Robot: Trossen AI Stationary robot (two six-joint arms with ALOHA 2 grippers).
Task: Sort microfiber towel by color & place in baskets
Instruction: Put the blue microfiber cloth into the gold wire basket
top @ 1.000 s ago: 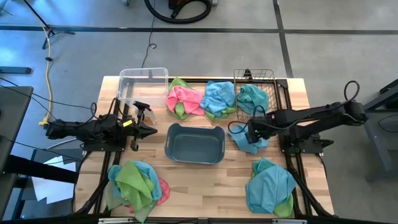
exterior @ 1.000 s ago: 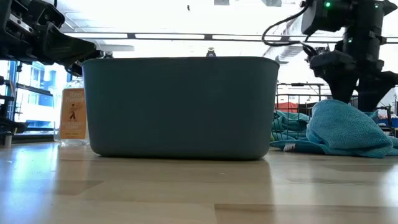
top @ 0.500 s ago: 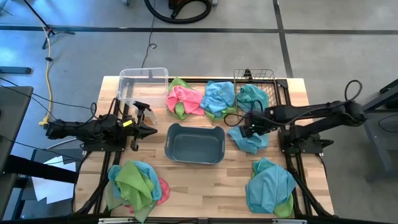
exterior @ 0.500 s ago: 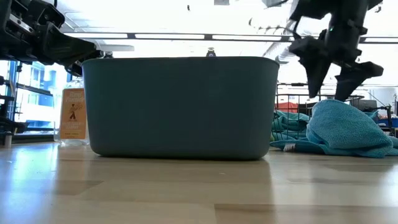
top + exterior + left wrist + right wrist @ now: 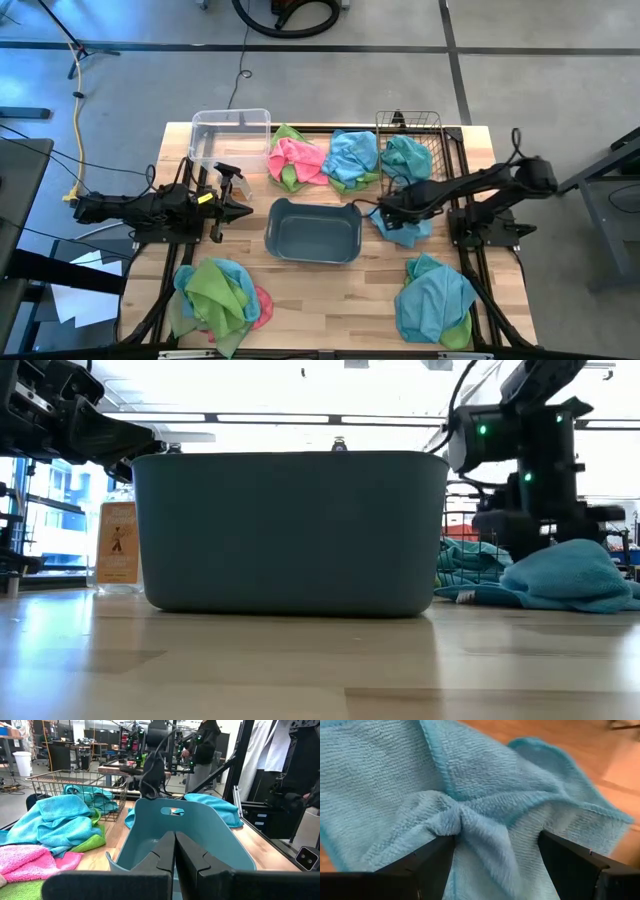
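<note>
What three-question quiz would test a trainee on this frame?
1. True or false: the right gripper is open over a blue towel.
2. Which basket already holds a towel? A) clear bin B) grey-blue tub C) wire basket
3. Fill in: the left gripper is ____.

Key: 1 true; 2 C; 3 shut.

Middle's crowded, near strip is open

Tub (image 5: 313, 231) sits dead center between both arms; towel piles (image 5: 325, 155) and the wire basket (image 5: 410, 130) block the far edge, more piles (image 5: 215, 295) at near corners, bare wood between them.
</note>
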